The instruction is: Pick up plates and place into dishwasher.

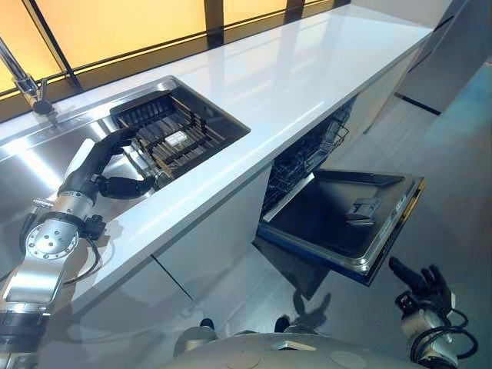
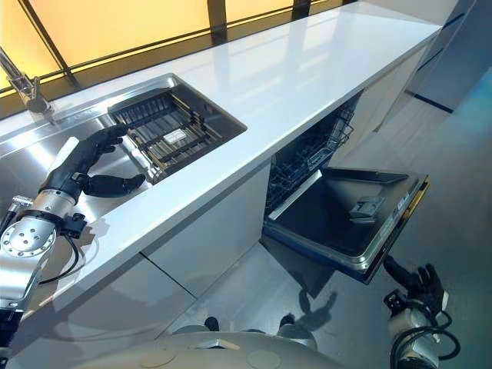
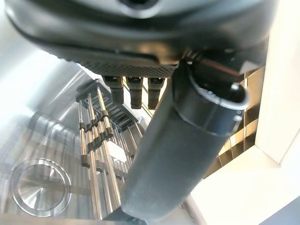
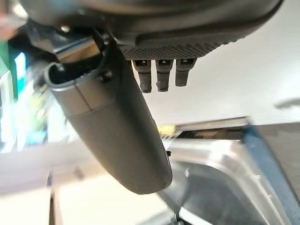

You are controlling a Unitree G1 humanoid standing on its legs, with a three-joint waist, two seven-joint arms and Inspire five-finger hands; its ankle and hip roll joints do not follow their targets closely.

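A dark dish rack (image 1: 173, 134) with metal tines sits in the steel sink (image 1: 38, 165); I see no plate standing in it. My left hand (image 1: 96, 165) hangs open over the sink just left of the rack, its thumb toward the rack's near corner and its fingers (image 3: 133, 91) at the rack's left edge. The dishwasher door (image 1: 338, 219) lies folded down at the right, with the wire rack (image 1: 307, 150) showing inside under the counter. My right hand (image 1: 423, 284) is low, in front of the door's edge (image 4: 225, 154), open and holding nothing.
A long white counter (image 1: 307, 69) runs from the sink to the far right. A faucet (image 1: 27, 84) stands at the sink's back left. The round drain (image 3: 40, 187) lies in the sink floor beside the rack. Grey floor spreads in front of the dishwasher.
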